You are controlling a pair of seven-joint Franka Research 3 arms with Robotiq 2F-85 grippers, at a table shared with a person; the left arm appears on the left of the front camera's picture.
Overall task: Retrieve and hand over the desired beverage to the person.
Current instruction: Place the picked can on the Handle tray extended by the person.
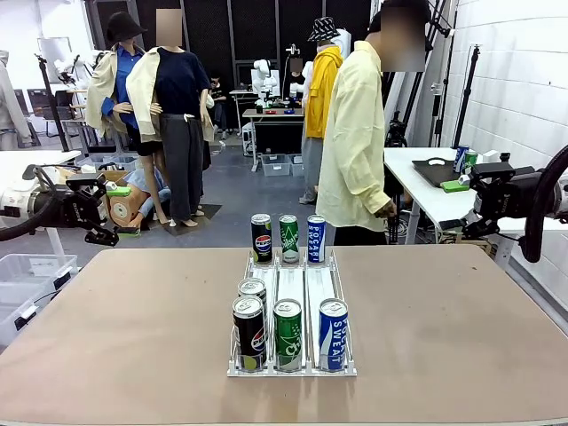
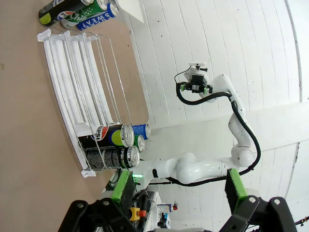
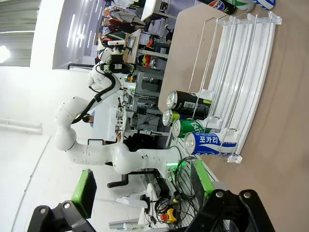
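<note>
Rack (image 1: 292, 368) near table (image 1: 444, 337) front edge | sides bare | both jaws released

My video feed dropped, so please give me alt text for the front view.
A white rack on a brown table holds seven cans: four at the near end, three at the far end. A person stands beyond the table. Both tools, left and right, hang open off its sides.
</note>
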